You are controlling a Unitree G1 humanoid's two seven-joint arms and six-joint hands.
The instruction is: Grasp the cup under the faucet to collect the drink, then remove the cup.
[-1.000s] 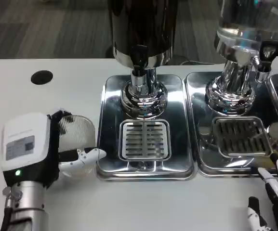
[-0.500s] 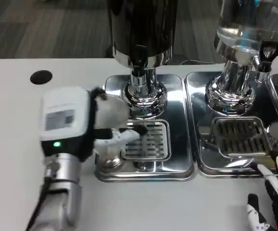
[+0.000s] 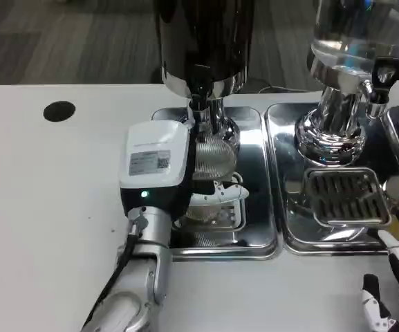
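1. Clear ribbed cup (image 3: 211,158) was held by the left hand (image 3: 164,166) over the drip tray (image 3: 254,238), directly beneath the dark dispenser's faucet (image 3: 199,90).
2. Right hand (image 3: 396,290) was seen idle; its fingers appeared loosely apart.
3. Collecting step was judged underway; the faucet must be opened next.

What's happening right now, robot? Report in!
Left hand holds cup under dark dispenser's faucet. Right hand idle, open, at table edge. Nothing blocking.

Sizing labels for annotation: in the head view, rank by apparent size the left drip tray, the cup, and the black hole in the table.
1. Left drip tray, clearly largest.
2. Cup, held by the left hand and partly hidden.
3. Black hole, smallest.
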